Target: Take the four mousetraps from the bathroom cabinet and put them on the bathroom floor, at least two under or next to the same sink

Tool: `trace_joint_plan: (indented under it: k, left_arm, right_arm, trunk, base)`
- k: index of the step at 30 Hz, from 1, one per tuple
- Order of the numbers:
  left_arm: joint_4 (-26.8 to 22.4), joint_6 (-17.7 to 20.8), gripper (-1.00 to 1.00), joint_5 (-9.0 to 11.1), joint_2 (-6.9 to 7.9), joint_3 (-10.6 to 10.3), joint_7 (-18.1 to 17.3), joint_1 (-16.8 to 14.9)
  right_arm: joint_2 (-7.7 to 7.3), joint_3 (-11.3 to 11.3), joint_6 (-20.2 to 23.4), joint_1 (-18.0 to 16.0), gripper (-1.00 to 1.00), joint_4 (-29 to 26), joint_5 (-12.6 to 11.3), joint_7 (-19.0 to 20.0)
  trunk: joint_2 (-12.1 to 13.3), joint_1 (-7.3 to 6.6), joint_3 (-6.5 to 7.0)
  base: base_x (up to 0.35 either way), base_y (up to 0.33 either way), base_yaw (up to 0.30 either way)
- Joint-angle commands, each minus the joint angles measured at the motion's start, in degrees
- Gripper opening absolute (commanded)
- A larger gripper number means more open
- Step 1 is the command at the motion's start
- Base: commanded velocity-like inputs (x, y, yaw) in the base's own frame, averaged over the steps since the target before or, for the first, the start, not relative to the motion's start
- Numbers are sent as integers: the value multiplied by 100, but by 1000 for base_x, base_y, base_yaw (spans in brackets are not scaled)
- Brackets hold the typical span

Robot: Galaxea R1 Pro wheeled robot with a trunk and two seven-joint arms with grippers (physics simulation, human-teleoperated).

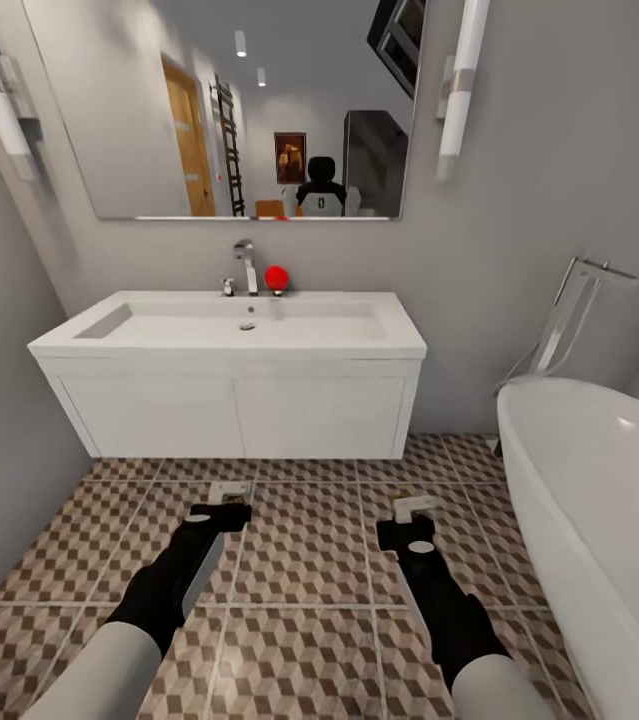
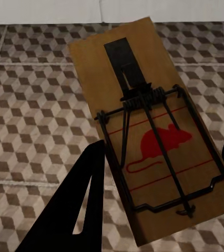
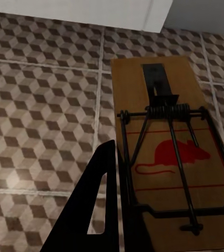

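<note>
The bathroom floor (image 1: 309, 560) of cube-patterned tiles spreads out in front of the robot, with the white bathtub (image 1: 599, 500) at its right and the long white bathroom sink (image 1: 229, 335) hanging on the wall straight ahead, a chrome tap (image 1: 247, 265) and a small red ball (image 1: 277, 277) on its back edge. Both arms reach forward and low over the tiles just before the sink. The left gripper (image 1: 227, 500) is clamped on 1 mousetrap (image 2: 154, 131), its dark fingers on either side of the board; the right gripper (image 1: 411, 515) likewise pinches a second mousetrap (image 3: 170, 157). Each trap hangs above the floor, wire and red mouse mark facing the wrist camera. Judged from here, 2 traps are about to go down near the sink. The risk is release from too high: a board could bounce, flip, or slide away from the basin, and a tilted board may land on edge
</note>
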Motion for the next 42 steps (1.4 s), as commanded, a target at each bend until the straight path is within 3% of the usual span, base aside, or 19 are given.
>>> trace_joint_plan:
  k: [1, 8, 19, 31, 39, 42]
  left_arm:
    - [-52, 80, -100, 54, 3, -21, 48, -3]
    - [-113, 246, -100, 54, 5, -25, 48, -3]
    - [-114, 256, -100, 54, 3, -34, 46, -3]
    - [-60, 257, -100, 54, -5, -68, 43, -3]
    - [-50, 255, -100, 54, -5, -70, 42, -3]
    - [-48, 256, -100, 54, -5, -70, 40, -3]
  right_arm:
    - [1, 64, 45, -2, -100, -8, 46, -11]
    - [1, 333, 45, -3, -100, -12, 46, -29]
    - [1, 356, 43, -2, -100, -67, 46, -35]
    - [1, 351, 272, -4, -100, -570, 29, -19]
    - [1, 339, 283, -4, -100, -584, 55, 902]
    - [-5, 332, 283, -3, -100, -582, 62, 1044]
  trunk:
    - [-44, 22, -24]
    - [-325, 176, -149]
    - [-766, 417, -347]
    - [-1247, 681, -562]
    - [-1568, 857, -706]
    - [-1689, 923, -760]
  base:
    - [0, 0, 0]
    - [0, 0, 0]
    - [0, 0, 0]
    - [0, 0, 0]
    - [0, 0, 0]
    - [0, 0, 0]
